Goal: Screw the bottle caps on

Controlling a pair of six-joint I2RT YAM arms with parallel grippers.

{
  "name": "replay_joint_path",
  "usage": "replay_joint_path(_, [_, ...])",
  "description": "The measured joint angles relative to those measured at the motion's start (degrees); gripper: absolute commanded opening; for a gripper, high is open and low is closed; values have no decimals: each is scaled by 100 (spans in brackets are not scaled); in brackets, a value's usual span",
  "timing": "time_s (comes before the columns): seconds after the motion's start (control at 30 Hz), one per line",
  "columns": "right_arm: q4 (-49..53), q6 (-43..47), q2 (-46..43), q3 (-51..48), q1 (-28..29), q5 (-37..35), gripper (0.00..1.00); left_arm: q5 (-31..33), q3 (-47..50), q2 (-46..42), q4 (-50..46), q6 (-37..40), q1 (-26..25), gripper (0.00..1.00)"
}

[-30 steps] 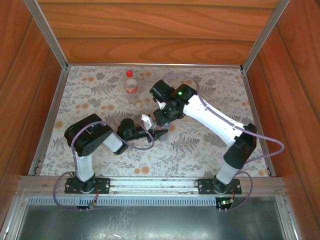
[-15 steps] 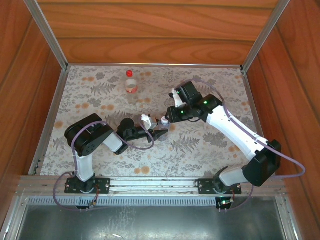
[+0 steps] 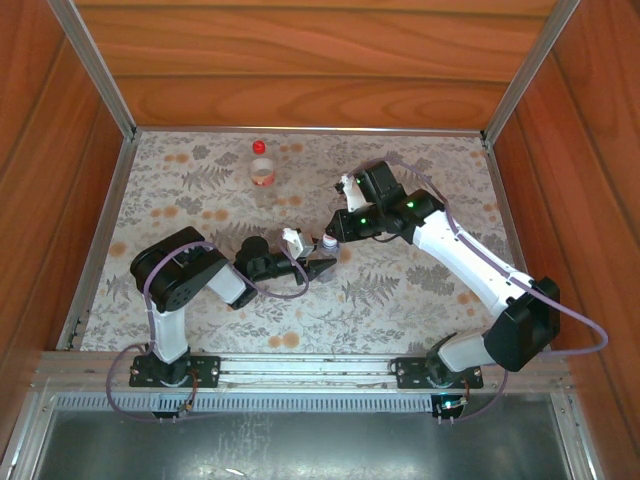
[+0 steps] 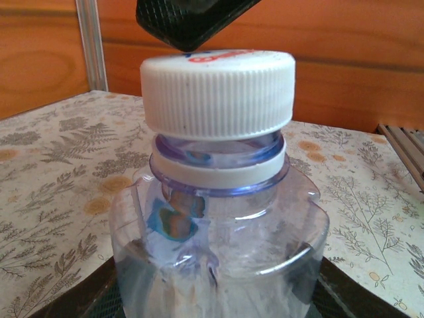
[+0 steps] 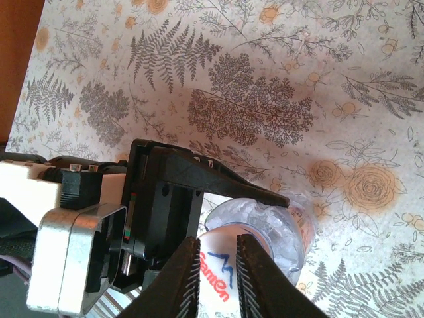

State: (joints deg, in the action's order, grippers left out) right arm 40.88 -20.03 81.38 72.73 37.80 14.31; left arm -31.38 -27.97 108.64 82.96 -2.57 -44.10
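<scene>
My left gripper (image 3: 322, 264) is shut on the plain bluish bottle (image 4: 218, 252), holding it upright at mid-table; its dark fingers (image 4: 361, 298) clamp the body on both sides. The white cap (image 4: 217, 93) sits on the bottle's neck. My right gripper (image 5: 218, 281) hovers right over that cap (image 5: 218, 268). Its jaws are drawn close, with a thin empty gap through which the cap's printed top shows. One of its fingertips (image 4: 189, 23) hangs at the cap's upper rear edge. The labelled bottle (image 3: 262, 175) stands at the back with the red cap (image 3: 259, 147) on it.
The patterned cloth (image 3: 400, 300) covers the table. Wooden walls and aluminium rails (image 3: 100, 250) enclose it on the left, right and back. The two arms meet near the centre, and the right arm's forearm (image 3: 460, 260) stretches diagonally across the right half.
My right gripper's jaws have narrowed from wide apart to nearly together above the white cap, and the right arm's elbow has swung outward. The left arm and its bottle stayed still.
</scene>
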Motion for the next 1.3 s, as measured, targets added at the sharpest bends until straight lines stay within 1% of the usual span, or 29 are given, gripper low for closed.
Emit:
replay_joint_path(0.23, [-17,-4,0,-15,-7,37,22,-2,-4,7,0,-28,20,53])
replay_joint_path(0.4, [-52,-2,0,-15,-37,13,31,-7,-7,7,0,-28,20,53])
replay_joint_path(0.5, [-39,-2,11,-15,-48,7,32,-7,-7,7,0,-28,20,53])
replay_joint_path(0.57, [-39,-2,46,-15,-70,13,31,-4,-7,7,0,-28,22,53])
replay_joint_path(0.8, [-24,-2,160,-13,-81,79,20,-17,-7,7,0,-46,22,53])
replay_joint_path(0.93, [-63,2,160,-15,-120,94,16,-20,-28,17,-2,-120,61,52])
replay_joint_path(1.3, [-210,-11,-42,-243,-155,107,15,31,-61,94,79,-315,129,52])
